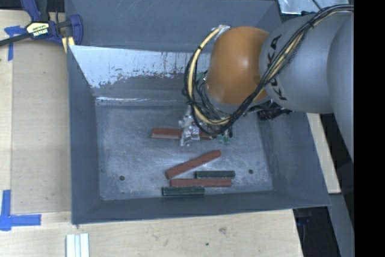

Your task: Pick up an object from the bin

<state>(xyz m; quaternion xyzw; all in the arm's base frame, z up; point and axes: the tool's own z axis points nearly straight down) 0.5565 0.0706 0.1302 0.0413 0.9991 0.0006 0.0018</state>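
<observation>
My gripper (190, 134) hangs low over the middle of the bin floor, mostly hidden under the orange dome. Its metal tip sits over the middle to right part of a flat brown bar (165, 134) lying level on the floor. Below it, a longer brown bar (194, 164) lies slanted, rising to the right.
Near the bin's front wall lie a dark green bar (214, 174), a brown bar (200, 183) beside it and another dark green bar (183, 191) against the wall. The arm and its cables cover the bin's right rear part.
</observation>
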